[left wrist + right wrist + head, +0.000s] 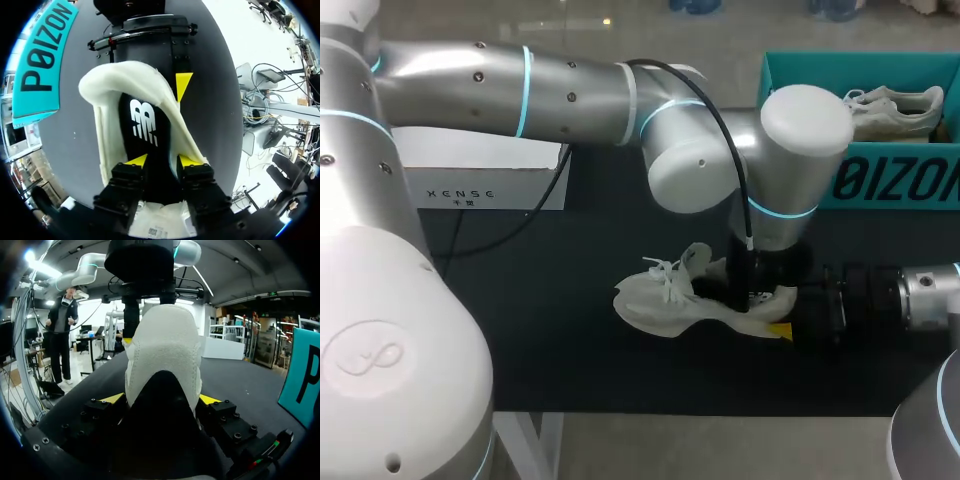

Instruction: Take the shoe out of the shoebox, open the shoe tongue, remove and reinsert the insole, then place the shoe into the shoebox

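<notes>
Holds the white shoe [660,305] by the heel in the right tool [160,400]: clenched, both yellow-tipped fingers [112,399] pressed against the heel's two sides. Comes in low and level with the right arm [920,290] from the table's right side.

Has the left tool [162,161] down inside the shoe's opening, just over the black insole [145,125] lying in the shoe with a white logo showing. Cannot tell whether clenched on it or released. Crosses past the middle with the left arm [570,90], wrist pointing straight down over the heel end.

On the dark table [570,340], about mid-table and outside the shoebox: the shoe, toe toward the left, heel toward the right, laces [665,278] loose on top.

Farther back at the left, a white box [480,175] on the table. At the far right, the teal shoebox [880,185], open, with a second shoe [890,110], pale, lying inside.
</notes>
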Robot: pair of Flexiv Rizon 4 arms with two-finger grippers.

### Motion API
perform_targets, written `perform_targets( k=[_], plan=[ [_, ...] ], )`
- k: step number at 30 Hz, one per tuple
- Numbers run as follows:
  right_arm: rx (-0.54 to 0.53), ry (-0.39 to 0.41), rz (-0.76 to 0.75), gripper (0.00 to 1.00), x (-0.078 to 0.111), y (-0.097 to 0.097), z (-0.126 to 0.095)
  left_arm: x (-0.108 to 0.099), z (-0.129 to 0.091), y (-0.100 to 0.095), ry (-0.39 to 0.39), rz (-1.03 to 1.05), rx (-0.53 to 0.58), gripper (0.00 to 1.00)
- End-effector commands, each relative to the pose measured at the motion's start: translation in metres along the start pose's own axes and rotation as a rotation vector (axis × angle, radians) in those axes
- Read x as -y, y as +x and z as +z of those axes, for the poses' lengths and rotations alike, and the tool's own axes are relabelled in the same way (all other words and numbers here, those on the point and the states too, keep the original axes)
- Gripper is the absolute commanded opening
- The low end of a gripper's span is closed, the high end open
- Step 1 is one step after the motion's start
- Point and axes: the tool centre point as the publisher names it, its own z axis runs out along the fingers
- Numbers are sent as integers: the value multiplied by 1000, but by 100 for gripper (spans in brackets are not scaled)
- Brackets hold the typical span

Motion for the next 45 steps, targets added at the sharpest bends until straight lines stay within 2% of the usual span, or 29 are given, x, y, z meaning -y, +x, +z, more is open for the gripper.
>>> perform_targets(
  k=[1, 9, 12, 13, 14, 25, 45],
  plan=[
    [2, 4, 2, 0, 2, -1, 2, 8, 10, 4, 5, -2, 33, 36],
    [2, 4, 2, 0, 2, -1, 2, 13, 39, -3, 58, -27, 76, 37],
    [2, 4, 2, 0, 2, -1, 2, 12, 46, -5, 65, -23, 106, 34],
    [2, 4, 2, 0, 2, -1, 2, 12, 47, -6, 72, -25, 114, 20],
    [2, 4, 2, 0, 2, -1, 2, 12, 48, -6, 74, -24, 119, 0],
    [2, 4, 2, 0, 2, -1, 2, 4, 34, -16, 114, -58, 180, 0],
    [2, 4, 2, 0, 2, -1, 2, -24, -15, -6, 168, -120, 249, 0]
  ],
)
